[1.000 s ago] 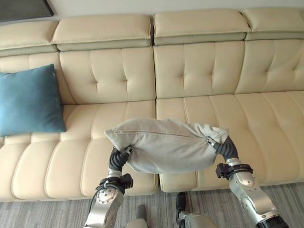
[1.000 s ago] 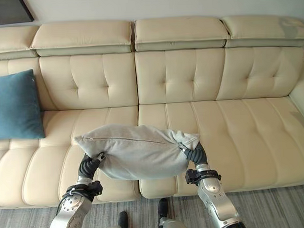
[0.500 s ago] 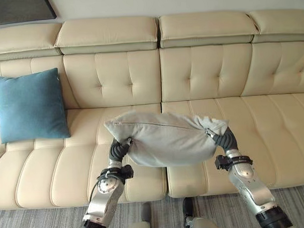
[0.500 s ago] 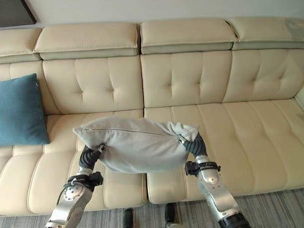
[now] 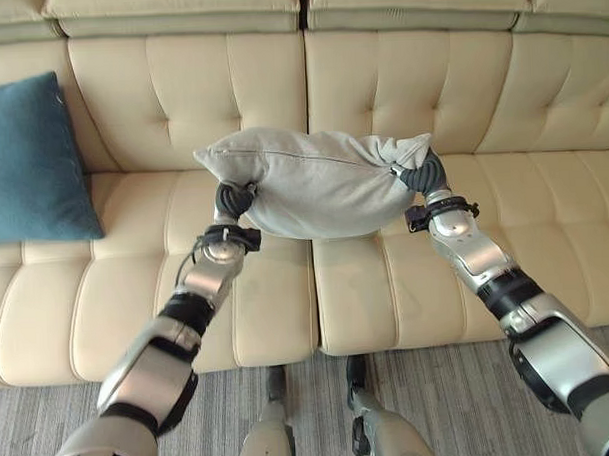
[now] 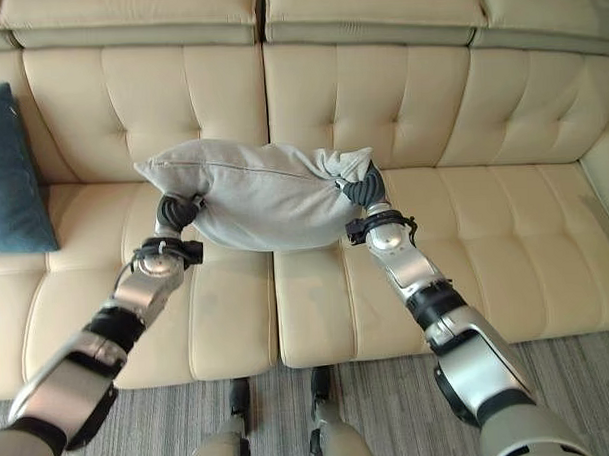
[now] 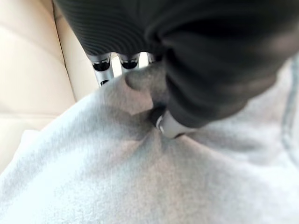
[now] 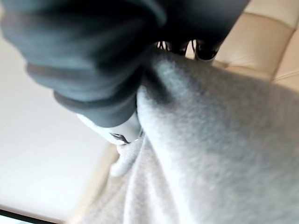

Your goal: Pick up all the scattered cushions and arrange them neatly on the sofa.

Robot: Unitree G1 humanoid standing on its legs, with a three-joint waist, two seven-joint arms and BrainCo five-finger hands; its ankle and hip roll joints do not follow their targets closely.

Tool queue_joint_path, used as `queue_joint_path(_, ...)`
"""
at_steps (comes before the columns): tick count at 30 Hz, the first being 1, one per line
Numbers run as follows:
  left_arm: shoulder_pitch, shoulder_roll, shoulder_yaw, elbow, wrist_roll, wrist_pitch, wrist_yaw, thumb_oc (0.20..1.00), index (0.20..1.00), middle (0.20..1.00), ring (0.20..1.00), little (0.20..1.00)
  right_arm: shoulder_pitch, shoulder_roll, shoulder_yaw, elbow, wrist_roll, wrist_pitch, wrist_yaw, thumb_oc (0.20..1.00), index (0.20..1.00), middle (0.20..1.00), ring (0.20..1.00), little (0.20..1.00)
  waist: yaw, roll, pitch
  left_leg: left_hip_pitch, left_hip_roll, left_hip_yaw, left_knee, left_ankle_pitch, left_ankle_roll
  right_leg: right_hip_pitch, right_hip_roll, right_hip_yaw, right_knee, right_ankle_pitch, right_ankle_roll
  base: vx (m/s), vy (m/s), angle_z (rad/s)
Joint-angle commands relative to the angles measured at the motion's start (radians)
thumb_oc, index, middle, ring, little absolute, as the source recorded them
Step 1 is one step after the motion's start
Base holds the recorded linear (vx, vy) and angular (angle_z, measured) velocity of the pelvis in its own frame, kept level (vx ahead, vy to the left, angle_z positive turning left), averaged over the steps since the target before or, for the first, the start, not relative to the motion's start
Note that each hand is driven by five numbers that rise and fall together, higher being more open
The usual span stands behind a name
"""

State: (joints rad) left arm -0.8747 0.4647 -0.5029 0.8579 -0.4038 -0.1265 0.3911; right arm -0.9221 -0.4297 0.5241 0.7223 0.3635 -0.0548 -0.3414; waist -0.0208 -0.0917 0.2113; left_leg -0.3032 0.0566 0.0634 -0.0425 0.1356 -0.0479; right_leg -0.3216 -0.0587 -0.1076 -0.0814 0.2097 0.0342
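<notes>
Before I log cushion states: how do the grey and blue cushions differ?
The grey cushion hangs flat above the seat, pinched at its ends by the left hand and right hand; the blue cushion stands against the sofa backrest, untouched. Grey sags; blue stays square. Both are plain fabric.

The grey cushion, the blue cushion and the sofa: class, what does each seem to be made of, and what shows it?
Grey cushion: soft matte woven fabric, likely; it bunches where the left hand and right hand pinch it. Blue cushion: matte cloth with a faint nap, possibly velvet. Sofa: smooth cream leather or imitation leather, shown by its soft sheen and tufted, stitched panels.
</notes>
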Motion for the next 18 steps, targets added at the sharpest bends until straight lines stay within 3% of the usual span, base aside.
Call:
queue_joint_path(1,-0.222,0.044,-0.021,0.068,0.046,-0.073,-0.002,0.2,0.2,0.2,0.2,0.2,-0.183,0.006,0.004,0.086,0.03,-0.05,-0.008,0.2,0.2,0.2,0.2,0.2,0.017,-0.015,0.059,-0.015,0.003,-0.023,0.063,-0.109,-0.025,0.046,-0.04,0.017,0.116,-0.216,0.087,-0.02,0.015,0.07)
queue_joint_path(9,-0.371,0.016,-0.069,0.263,0.011,-0.052,-0.015,0.2,0.2,0.2,0.2,0.2,-0.34,0.056,0.063,0.391,0.054,0.004,0.001,0.2,0.2,0.2,0.2,0.2,0.035,-0.018,0.088,-0.023,-0.005,-0.037,0.059,-0.106,-0.026,0.041,-0.044,0.005,0.113,-0.212,0.09,0.0,-0.007,0.05)
queue_joint_path(10,-0.402,0.012,-0.08,0.296,0.0,-0.048,-0.021,0.2,0.2,0.2,0.2,0.2,-0.369,0.056,0.073,0.43,0.055,0.011,0.003,0.52,0.52,0.52,0.52,0.52,0.035,-0.018,0.087,-0.026,-0.006,-0.038,0.052,-0.1,-0.027,0.037,-0.044,0.002,0.108,-0.206,0.092,0.0,-0.024,0.08)
queue_joint_path(11,-0.439,0.012,-0.087,0.327,-0.015,-0.043,-0.028,0.2,0.2,0.2,0.2,0.2,-0.395,0.054,0.082,0.464,0.055,0.019,0.003,1.0,1.0,1.0,1.0,1.0,0.037,-0.017,0.088,-0.023,-0.005,-0.039,0.049,-0.1,-0.028,0.038,-0.043,0.0,0.105,-0.203,0.094,0.0,-0.025,0.07)
queue_joint_path(12,-0.468,0.018,-0.088,0.34,-0.034,-0.042,-0.034,0.398,0.398,0.398,0.398,0.398,-0.42,0.044,0.09,0.481,0.058,0.026,0.004,1.0,1.0,1.0,1.0,1.0,0.038,-0.016,0.088,-0.022,-0.005,-0.04,0.043,-0.097,-0.029,0.039,-0.043,-0.002,0.101,-0.199,0.095,0.02,-0.028,0.06)
queue_joint_path(13,-0.516,0.038,-0.059,0.37,-0.132,-0.042,-0.047,1.0,1.0,1.0,1.0,1.0,-0.477,0.009,0.116,0.515,0.058,0.043,0.003,1.0,1.0,1.0,1.0,1.0,0.042,-0.016,0.081,-0.021,-0.005,-0.042,0.031,-0.09,-0.033,0.038,-0.041,-0.006,0.088,-0.192,0.098,0.02,-0.021,0.05)
queue_joint_path(14,-0.517,0.038,-0.059,0.371,-0.132,-0.043,-0.048,1.0,1.0,1.0,1.0,1.0,-0.478,0.009,0.116,0.516,0.058,0.042,0.003,1.0,1.0,1.0,1.0,1.0,0.042,-0.015,0.082,-0.021,-0.005,-0.042,0.031,-0.09,-0.033,0.039,-0.041,-0.006,0.088,-0.192,0.098,0.03,-0.018,0.04)
queue_joint_path(16,-0.562,0.088,0.016,0.381,-0.333,-0.051,-0.051,1.0,1.0,1.0,1.0,1.0,-0.523,-0.056,0.082,0.525,0.121,0.046,-0.042,1.0,1.0,1.0,1.0,1.0,0.046,-0.011,0.069,-0.011,-0.006,-0.046,0.007,-0.083,-0.037,0.045,-0.037,-0.007,0.07,-0.185,0.101,0.04,-0.009,0.04)
queue_joint_path(18,-0.571,0.116,0.045,0.376,-0.386,-0.057,-0.041,1.0,1.0,1.0,1.0,1.0,-0.525,-0.076,0.055,0.514,0.14,0.039,-0.067,1.0,1.0,1.0,1.0,1.0,0.047,-0.008,0.063,-0.007,-0.007,-0.047,0.0,-0.082,-0.038,0.047,-0.035,-0.008,0.065,-0.184,0.102,0.05,0.002,0.02)
